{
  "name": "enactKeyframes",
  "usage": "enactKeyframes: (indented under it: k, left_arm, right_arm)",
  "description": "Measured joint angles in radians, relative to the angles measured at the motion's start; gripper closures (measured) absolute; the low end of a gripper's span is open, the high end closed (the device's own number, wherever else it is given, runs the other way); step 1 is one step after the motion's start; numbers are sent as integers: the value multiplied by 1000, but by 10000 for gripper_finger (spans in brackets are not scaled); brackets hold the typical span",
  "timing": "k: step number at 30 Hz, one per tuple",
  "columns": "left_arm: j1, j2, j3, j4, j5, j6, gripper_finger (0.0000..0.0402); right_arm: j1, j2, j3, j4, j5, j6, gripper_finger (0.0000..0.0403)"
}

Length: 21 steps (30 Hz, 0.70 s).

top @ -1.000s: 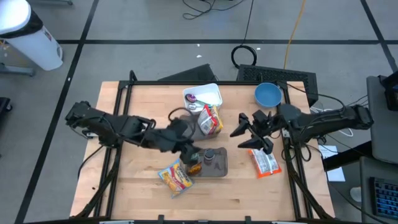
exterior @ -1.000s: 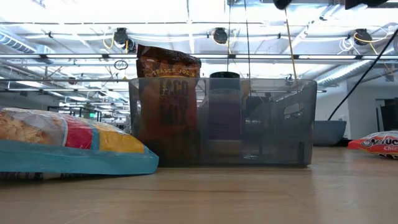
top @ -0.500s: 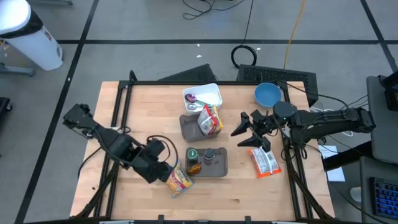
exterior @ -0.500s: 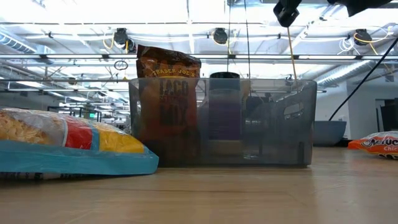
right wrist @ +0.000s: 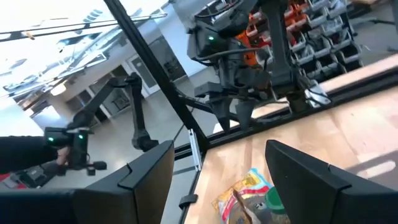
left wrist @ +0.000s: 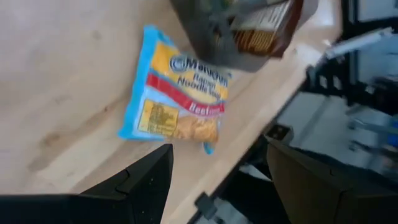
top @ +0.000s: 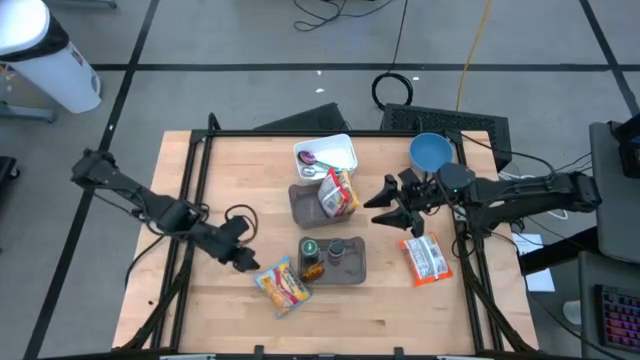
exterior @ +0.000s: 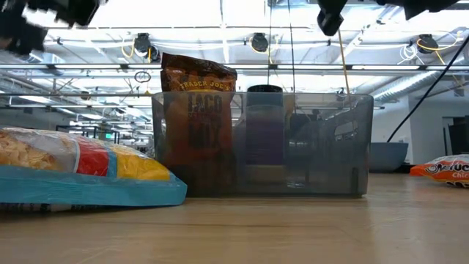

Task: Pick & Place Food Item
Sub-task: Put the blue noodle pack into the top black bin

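Meanwhile, the left gripper (top: 243, 259) hovers open and empty just left of the noodle packet (top: 283, 287) lying flat near the front edge; a clean pick means squaring over its middle. The right gripper (top: 392, 205) waits, open, empty, mid-table.

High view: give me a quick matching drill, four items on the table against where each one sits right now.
Items:
1. Blue-edged ramen noodle packet
2. Brown taco seasoning pouch
3. Round blue bowl
4. Orange-and-white snack packet

Places:
A. Far right corner of the wooden table
B. Standing inside the grey bin nearest the front edge
C. Flat on the wood, left of that front bin
D. Flat on the wood near the right edge, below the right claw

Pairs: 1-C, 2-B, 3-A, 4-D
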Motion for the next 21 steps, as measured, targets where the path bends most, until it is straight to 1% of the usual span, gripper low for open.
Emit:
enactKeyframes:
  k: [2,4,6,10,13,14,17,21]
  left_arm:
    - [21,-42,-104,107,58,-5,135]
    - [40,-58,-202,203,124,-25,135]
    - [54,-68,-290,290,176,-40,135]
    - [86,-69,-446,540,228,-45,135]
    - [114,-68,-542,677,260,-76,135]
    - [124,-69,-565,701,265,-87,135]
    - [151,-68,-617,692,284,-114,135]
    - [186,-66,-646,697,311,-115,135]
  right_arm:
    - [0,17,0,2,10,17,154]
    - [0,35,0,6,44,46,154]
    - [0,53,0,9,56,72,154]
    - [0,85,0,22,56,114,154]
    - [0,103,0,45,56,143,154]
    - [0,109,0,59,58,150,154]
    - [1,122,0,92,80,157,154]
    - [3,123,0,98,130,156,154]
